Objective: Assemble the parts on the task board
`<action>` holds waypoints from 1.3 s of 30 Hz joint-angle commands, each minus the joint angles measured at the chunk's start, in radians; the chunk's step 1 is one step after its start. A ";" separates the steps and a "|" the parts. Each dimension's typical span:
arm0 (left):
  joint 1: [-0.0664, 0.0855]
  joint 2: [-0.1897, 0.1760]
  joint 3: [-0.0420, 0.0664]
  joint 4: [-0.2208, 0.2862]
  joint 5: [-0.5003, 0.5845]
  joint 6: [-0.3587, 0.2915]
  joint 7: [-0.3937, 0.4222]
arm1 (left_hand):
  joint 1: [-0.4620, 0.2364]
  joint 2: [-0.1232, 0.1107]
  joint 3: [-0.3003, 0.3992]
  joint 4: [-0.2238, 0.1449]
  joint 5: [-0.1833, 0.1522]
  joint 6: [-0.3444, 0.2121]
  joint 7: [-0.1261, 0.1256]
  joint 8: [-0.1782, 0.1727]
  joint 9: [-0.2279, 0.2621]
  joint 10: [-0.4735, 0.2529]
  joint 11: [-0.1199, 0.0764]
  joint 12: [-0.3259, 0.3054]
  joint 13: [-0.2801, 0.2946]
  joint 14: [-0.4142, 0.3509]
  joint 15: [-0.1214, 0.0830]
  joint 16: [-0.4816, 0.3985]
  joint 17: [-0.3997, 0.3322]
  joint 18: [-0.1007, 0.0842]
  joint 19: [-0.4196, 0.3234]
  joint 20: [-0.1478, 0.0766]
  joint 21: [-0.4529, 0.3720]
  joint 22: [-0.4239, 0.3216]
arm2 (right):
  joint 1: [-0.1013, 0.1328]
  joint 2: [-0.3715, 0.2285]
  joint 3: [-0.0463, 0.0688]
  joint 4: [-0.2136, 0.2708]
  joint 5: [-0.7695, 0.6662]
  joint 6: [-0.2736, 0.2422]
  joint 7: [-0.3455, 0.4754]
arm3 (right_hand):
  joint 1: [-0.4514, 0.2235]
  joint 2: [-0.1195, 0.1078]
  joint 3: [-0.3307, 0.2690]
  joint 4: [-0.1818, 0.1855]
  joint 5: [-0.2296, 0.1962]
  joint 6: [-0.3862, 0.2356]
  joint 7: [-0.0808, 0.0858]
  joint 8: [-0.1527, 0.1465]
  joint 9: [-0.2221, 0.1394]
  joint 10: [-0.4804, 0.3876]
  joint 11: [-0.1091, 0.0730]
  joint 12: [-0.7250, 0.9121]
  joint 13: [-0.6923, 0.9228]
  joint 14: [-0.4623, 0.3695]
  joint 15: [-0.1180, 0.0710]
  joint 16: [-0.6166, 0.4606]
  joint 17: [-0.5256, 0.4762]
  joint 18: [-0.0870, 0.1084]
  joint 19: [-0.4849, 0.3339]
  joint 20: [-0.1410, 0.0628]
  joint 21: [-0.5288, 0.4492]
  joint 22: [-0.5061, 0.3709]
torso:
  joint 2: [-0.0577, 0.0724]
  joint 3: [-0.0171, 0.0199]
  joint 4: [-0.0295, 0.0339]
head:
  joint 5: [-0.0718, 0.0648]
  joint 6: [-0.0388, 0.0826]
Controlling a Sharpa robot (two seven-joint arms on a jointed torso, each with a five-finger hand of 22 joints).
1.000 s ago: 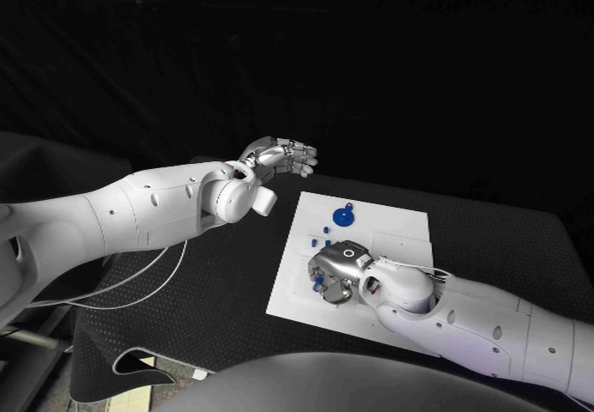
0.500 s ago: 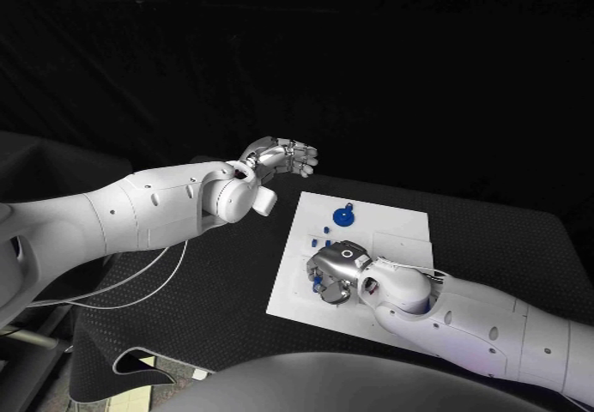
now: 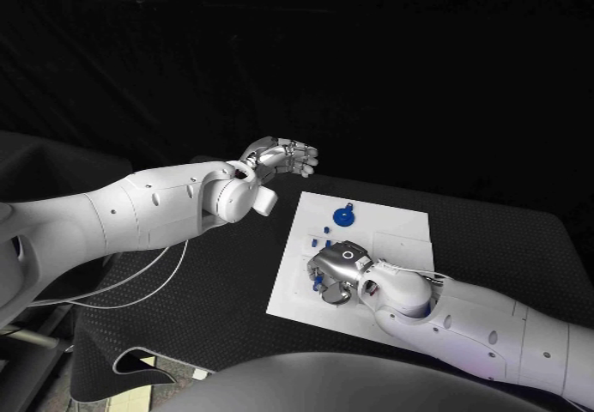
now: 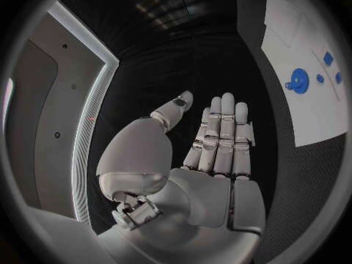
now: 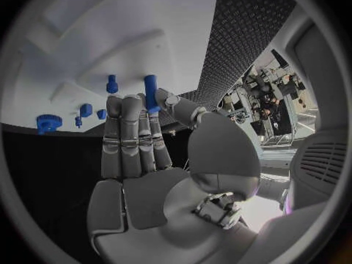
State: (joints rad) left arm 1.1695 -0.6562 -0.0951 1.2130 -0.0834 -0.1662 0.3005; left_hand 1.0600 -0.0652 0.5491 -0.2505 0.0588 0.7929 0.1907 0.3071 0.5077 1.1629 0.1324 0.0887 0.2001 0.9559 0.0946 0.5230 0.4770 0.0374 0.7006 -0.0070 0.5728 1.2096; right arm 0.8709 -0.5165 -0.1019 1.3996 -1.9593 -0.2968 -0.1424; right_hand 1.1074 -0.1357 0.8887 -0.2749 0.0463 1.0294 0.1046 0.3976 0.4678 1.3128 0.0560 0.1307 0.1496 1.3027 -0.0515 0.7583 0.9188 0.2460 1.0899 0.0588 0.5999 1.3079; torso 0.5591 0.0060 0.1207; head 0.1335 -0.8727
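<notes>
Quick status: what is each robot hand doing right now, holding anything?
Left robot hand: open, fingers straight, holding nothing, off the task board.
Right robot hand: pinching a blue peg between thumb and finger, over the board.

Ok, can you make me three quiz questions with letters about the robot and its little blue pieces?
1. Where is the right hand?
A. over the white task board
B. off the black table
C. on the left arm

2. What colour is the round gear-shaped part?
A. red
B. blue
C. green

3. What is the left hand holding?
A. a blue peg
B. the board
C. nothing

Answers:
1 A, the head view shows it over the board's near end.
2 B, it shows blue on the white plate.
3 C, the left wrist view shows its palm bare, away from the board; the small blue peg is pinched by the right hand.
</notes>
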 commanded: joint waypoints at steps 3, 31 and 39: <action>0.001 0.003 0.001 0.001 0.005 0.015 0.005 | -0.009 0.003 -0.001 0.005 0.001 -0.007 0.000 0.006 -0.001 -0.005 -0.001 -0.005 -0.001 0.001 0.005 -0.005 0.001 0.015 0.001 0.007 -0.007 0.001 | 0.000 -0.002 0.001 -0.004 -0.022 0.035 -0.002 | 0.005 -0.001 0.004 0.000 0.002 0.005 -0.001 0.004 0.003 0.008 -0.002 0.007 0.003 0.000 -0.005 0.005 0.001 0.016 0.005 -0.004 0.005 0.021 | 0.000 -0.0004 -0.0002 | 0.002 0.000; 0.001 0.006 0.001 0.000 0.005 0.017 -0.001 | -0.011 0.003 -0.002 0.007 0.001 -0.008 0.000 0.007 -0.002 -0.006 -0.001 -0.005 -0.002 0.002 0.006 -0.009 0.006 0.015 0.001 0.007 -0.009 0.003 | 0.000 0.013 -0.028 -0.027 0.042 0.056 0.021 | -0.039 -0.073 -0.018 0.007 0.002 -0.042 0.020 -0.027 -0.006 -0.044 0.018 -0.032 -0.009 -0.007 0.013 -0.003 0.003 0.015 -0.010 0.004 0.005 0.020 | 0.000 0.0001 -0.0003 | -0.003 0.000; 0.001 0.004 0.001 -0.002 0.005 0.018 -0.002 | -0.011 0.002 -0.002 0.008 0.001 -0.009 0.000 0.007 -0.002 -0.007 -0.001 -0.005 -0.002 0.001 0.006 -0.010 0.007 0.015 0.001 0.007 -0.009 0.003 | 0.001 0.000 -0.028 -0.018 0.068 0.021 0.031 | -0.083 -0.152 -0.106 0.019 0.003 -0.120 0.056 -0.072 -0.027 -0.133 0.048 -0.066 -0.037 -0.019 0.043 -0.008 0.004 0.016 -0.026 0.009 0.005 0.021 | 0.000 0.0003 -0.0002 | -0.004 0.000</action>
State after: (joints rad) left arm 1.1695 -0.6526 -0.0951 1.2110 -0.0834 -0.1632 0.2939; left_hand 1.0600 -0.0652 0.5464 -0.2478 0.0588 0.7928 0.1908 0.3070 0.5070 1.1630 0.1323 0.0887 0.1995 0.9559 0.0946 0.5188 0.4823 0.0374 0.7006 -0.0071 0.5689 1.2116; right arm 0.8729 -0.5137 -0.1293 1.3782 -1.9132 -0.2697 -0.1267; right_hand 1.0217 -0.2792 0.7901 -0.2544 0.0466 0.9150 0.1606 0.3292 0.4416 1.1871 0.1019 0.0656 0.1143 1.2838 -0.0135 0.7555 0.9220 0.2502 1.0696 0.0677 0.5996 1.3073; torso 0.5592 0.0061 0.1201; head 0.1294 -0.8727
